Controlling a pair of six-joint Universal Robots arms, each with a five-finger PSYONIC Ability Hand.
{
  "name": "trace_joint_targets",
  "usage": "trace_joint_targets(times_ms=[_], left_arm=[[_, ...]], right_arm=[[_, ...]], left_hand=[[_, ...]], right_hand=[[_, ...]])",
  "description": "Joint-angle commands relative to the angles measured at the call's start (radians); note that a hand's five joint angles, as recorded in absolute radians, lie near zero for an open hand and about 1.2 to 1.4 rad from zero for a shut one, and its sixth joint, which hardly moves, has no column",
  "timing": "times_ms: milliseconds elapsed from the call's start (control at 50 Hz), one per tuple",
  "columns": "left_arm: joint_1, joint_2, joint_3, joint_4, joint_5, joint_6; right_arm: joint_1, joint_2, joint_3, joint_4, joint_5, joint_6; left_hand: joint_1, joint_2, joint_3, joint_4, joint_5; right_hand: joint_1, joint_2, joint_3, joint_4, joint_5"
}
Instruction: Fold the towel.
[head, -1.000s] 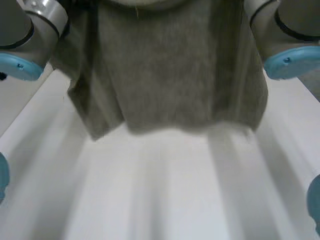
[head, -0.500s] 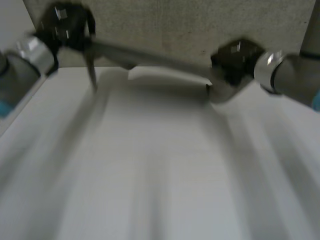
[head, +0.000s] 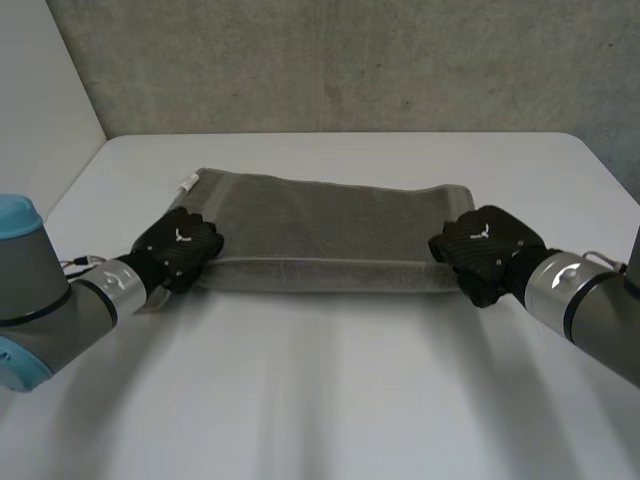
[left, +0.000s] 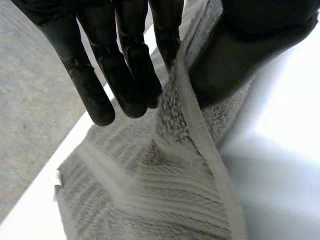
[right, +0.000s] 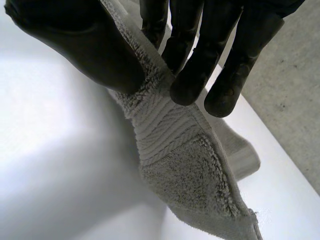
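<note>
Grey towel (head: 320, 225) lay on the counter (head: 330, 390). The left robot hand (head: 180, 248) and right robot hand (head: 485, 250) each pinched a near corner, likely to pull its edge straight.

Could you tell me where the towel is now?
The towel lies across the table's far middle in the head view, left hand and right hand pinching its near corners.

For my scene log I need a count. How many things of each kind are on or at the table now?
Grey towel: 1
Black robot hands: 2, the left hand and the right hand, each pinching one end of the towel's near edge
White table: 1
Total: 4
</note>
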Motion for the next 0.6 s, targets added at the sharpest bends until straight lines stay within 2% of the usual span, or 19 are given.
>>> trace_joint_targets(times_ms=[20, 220, 360, 500, 560, 580, 600], left_arm=[[-0.015, -0.043, -0.033, 0.0, -0.018, -0.014], [-0.019, -0.101, -0.033, 0.119, -0.134, -0.039], [-0.019, -0.126, -0.033, 0.23, -0.194, -0.175], [-0.019, -0.12, -0.022, 0.252, -0.246, -0.209], [-0.019, -0.115, -0.024, 0.25, -0.257, -0.207], [-0.018, -0.112, -0.025, 0.247, -0.257, -0.207], [-0.018, -0.112, -0.025, 0.247, -0.257, -0.207]], right_arm=[[-0.024, 0.004, 0.095, -0.07, 0.004, 0.007], [-0.024, 0.004, 0.147, -0.133, 0.004, 0.071], [-0.043, 0.004, 0.179, -0.193, 0.007, 0.088], [-0.084, 0.004, 0.185, -0.215, 0.015, 0.113], [-0.11, 0.004, 0.187, -0.219, 0.015, 0.136], [-0.121, 0.004, 0.187, -0.218, 0.015, 0.148], [-0.124, 0.004, 0.188, -0.216, 0.01, 0.157]], left_hand=[[-0.329, -0.322, -0.325, -0.326, -0.323], [-0.362, -0.355, -0.358, -0.359, -0.356], [-0.359, -0.352, -0.355, -0.356, -0.353], [-0.324, -0.317, -0.319, -0.321, -0.318], [-0.212, -0.205, -0.208, -0.209, -0.206], [-0.041, -0.034, -0.036, -0.038, -0.035], [-0.039, -0.032, -0.035, -0.036, -0.033]], right_hand=[[0.062, 0.07, 0.058, 0.05, 0.047], [0.062, 0.07, 0.058, 0.05, 0.047], [0.062, 0.07, 0.058, 0.05, 0.047], [0.062, 0.07, 0.058, 0.05, 0.047], [0.062, 0.07, 0.058, 0.05, 0.047], [0.062, 0.07, 0.058, 0.05, 0.047], [0.062, 0.07, 0.058, 0.05, 0.047]])
